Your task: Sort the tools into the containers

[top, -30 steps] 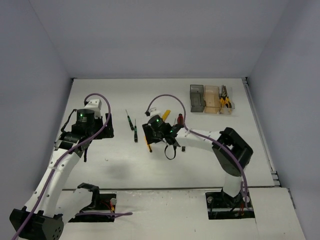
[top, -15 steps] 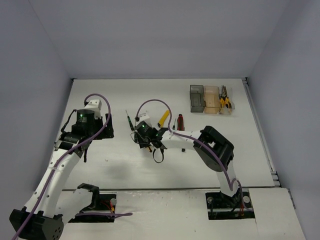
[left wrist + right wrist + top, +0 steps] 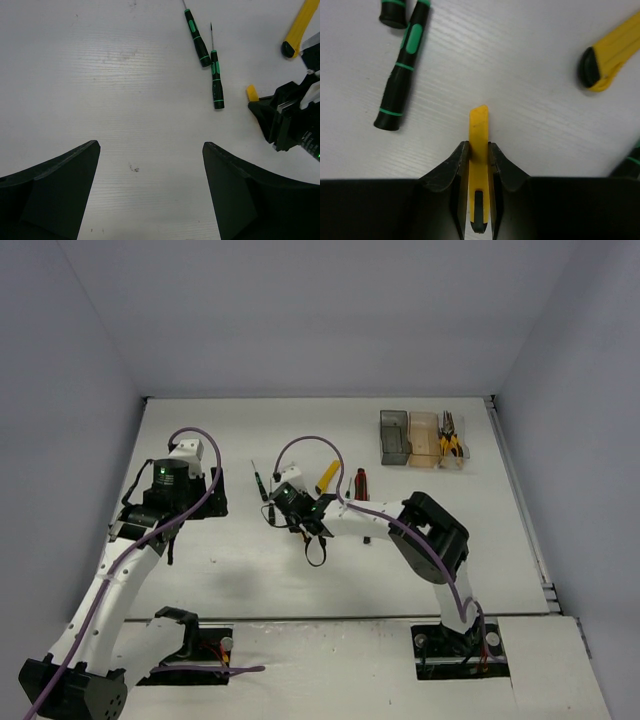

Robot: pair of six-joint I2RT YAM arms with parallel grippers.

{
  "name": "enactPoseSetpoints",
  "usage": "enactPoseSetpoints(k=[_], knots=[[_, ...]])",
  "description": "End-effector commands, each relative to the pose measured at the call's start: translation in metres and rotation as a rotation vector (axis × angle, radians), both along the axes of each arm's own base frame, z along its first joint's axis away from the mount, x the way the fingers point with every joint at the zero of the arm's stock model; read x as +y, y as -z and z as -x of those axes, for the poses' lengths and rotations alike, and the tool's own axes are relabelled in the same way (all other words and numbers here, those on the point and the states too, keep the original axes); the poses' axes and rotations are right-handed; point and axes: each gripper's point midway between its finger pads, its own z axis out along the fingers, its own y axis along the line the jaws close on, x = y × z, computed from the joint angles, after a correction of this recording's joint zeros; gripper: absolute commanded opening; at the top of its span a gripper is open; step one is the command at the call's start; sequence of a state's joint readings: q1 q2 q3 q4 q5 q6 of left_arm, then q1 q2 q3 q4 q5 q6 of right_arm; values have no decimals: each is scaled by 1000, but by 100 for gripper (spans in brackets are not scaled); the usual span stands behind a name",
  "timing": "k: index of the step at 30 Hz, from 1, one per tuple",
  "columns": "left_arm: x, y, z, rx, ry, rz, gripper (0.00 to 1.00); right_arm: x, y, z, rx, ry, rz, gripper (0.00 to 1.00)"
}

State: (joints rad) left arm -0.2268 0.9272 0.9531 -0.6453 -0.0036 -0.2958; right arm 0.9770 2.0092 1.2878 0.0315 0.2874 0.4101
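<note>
- A thin yellow tool is clamped between the right gripper fingers, mid-bench.
- The left gripper is held wide open and empty, toward the left edge.

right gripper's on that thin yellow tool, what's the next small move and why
Probably lift straight up. The right gripper looks shut on the thin yellow tool, which appears to lie on the table, with a screwdriver close beside it. A vertical lift should clear that before carrying toward the bins.
</note>
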Motion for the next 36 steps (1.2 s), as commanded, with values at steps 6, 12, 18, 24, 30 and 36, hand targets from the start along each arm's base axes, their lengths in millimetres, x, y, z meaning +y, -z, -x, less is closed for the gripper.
enactPoseSetpoints(k=[6,12,18,24,30,36], knots=[[1,-13,-10,-56,-13,15,81,-162,-156,-137,-300,281,-40,0],[3,-12,-11,-55,-20,12,81,-273,-167,-204,-322,454,-17,0],[4,-11,-12,-51,-23,9,81,-331,-121,-248,-249,573,-16,0],[2,-10,-12,-47,-19,15,81,-355,-87,-270,-201,637,-33,4],[2,-12,-12,-53,-18,15,81,-348,-96,-273,-214,621,-57,37],[2,-14,-11,-59,-20,18,81,-323,-145,-258,-291,615,-101,45]])
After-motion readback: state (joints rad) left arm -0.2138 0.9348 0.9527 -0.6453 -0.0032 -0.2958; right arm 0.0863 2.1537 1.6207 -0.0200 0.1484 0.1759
